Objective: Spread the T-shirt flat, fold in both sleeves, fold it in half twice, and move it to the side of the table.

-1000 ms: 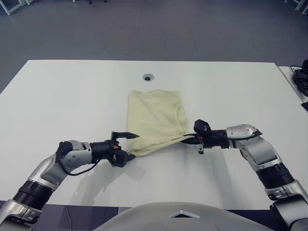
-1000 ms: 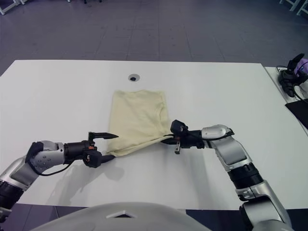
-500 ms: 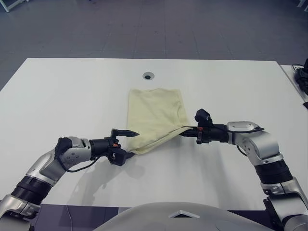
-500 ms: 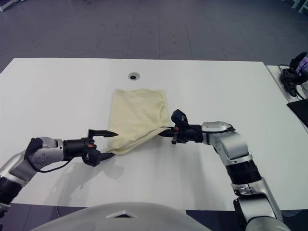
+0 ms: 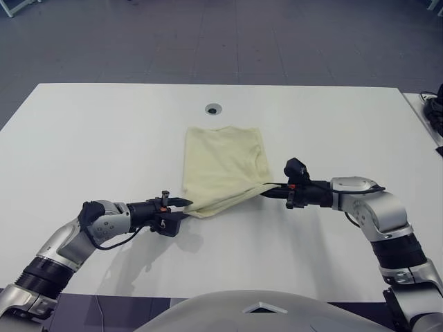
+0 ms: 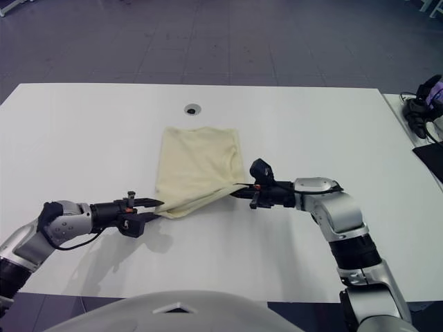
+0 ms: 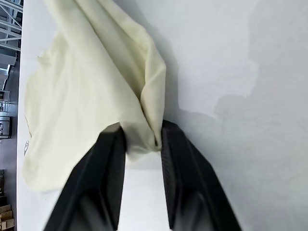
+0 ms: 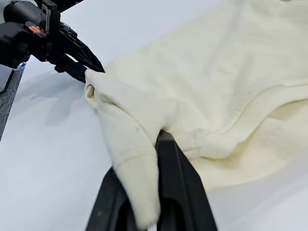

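A pale yellow T-shirt (image 5: 223, 155) is lying on the white bench (image 5: 97, 138), folded into a narrow panel. Its far edge is sitting just on the robot's side of the round cable hole (image 5: 213, 109). From that hole the cloth is running toward the robot, flat for most of its length. Its near edge is bunching into a slanted ridge that is stretching between the two claws.

The left claw (image 5: 187, 202) is resting toward the robot from the hole and slightly to its left, at the shirt's near left corner. Its two black fingers (image 7: 108, 163) are clamping a gathered fold of the cloth, parted only by the fabric pinched between them.

The right claw (image 5: 267, 188) is resting toward the robot from the hole and to its right, somewhat nearer the hole than the left claw. It is gripping the shirt's near right corner. Its fingers (image 8: 171, 178) are squeezing a rolled wad of the hem, with no gap between them beyond the cloth itself. In the right wrist view the left claw is showing at the far end of the ridge, biting the opposite corner.
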You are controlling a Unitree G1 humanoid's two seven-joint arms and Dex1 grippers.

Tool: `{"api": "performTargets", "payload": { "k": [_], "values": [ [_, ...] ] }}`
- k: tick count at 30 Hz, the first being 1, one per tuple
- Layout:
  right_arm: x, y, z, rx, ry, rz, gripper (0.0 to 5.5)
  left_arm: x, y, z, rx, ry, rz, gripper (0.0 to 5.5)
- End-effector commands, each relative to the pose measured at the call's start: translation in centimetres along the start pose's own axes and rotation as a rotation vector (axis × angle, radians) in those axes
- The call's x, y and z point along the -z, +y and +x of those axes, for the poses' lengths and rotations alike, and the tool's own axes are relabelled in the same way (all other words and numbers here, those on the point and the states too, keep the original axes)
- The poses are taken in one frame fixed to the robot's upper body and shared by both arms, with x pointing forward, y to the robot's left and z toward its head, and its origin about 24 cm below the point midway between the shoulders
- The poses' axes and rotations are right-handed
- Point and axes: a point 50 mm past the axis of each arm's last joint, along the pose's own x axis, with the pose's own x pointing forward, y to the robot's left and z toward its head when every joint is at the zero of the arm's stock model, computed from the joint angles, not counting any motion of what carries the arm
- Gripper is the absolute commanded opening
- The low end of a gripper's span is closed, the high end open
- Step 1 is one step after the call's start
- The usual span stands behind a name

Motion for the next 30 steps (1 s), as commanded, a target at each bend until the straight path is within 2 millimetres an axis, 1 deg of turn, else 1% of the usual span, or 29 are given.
{"api": "performTargets", "payload": {
  "k": [1,3,5,6,9,11,14,16,18,22,25,30],
  "values": [
    [0.2,0.0,-0.2,0.020,0.030,-0.043,0.00,0.2,-2.1,0.4,0.110,0.016,-0.084,0.44],
    [0.7,-0.1,-0.4,0.029,0.058,-0.063,0.00,0.0,-2.0,0.2,0.105,-0.013,-0.092,0.16],
    [1.0,-0.1,-0.8,0.038,0.080,-0.100,0.00,-0.3,-1.6,-0.2,0.093,-0.032,-0.098,0.11],
    [1.1,0.1,-1.2,0.042,0.092,-0.138,0.00,-0.4,-1.0,-0.5,0.080,-0.044,-0.100,0.11],
    [1.5,0.7,-2.4,0.072,0.172,-0.353,0.00,-1.0,0.7,-1.6,0.064,-0.075,-0.100,0.11],
    [1.9,1.5,-3.1,0.076,0.225,-0.495,0.00,-1.5,1.4,-2.1,0.086,-0.101,-0.105,0.11],
    [2.2,2.8,-3.6,0.043,0.272,-0.620,0.00,-2.2,1.3,-2.8,0.142,-0.142,-0.149,0.11],
    [2.2,3.5,-3.9,0.014,0.299,-0.660,0.00,-2.8,1.2,-3.3,0.178,-0.172,-0.193,0.11],
    [2.0,4.3,-4.3,-0.013,0.296,-0.636,0.00,-3.4,1.2,-3.9,0.225,-0.194,-0.237,0.11],
    [0.7,6.6,-5.6,-0.121,0.250,-0.462,0.00,-5.3,1.3,-5.7,0.363,-0.257,-0.362,0.11],
    [-0.2,8.3,-6.8,-0.226,0.253,-0.349,0.00,-6.8,1.5,-6.7,0.436,-0.319,-0.432,0.11],
    [-1.7,10.5,-8.3,-0.359,0.231,-0.219,0.00,-7.7,1.7,-8.2,0.521,-0.352,-0.499,0.11]
  ]
}}
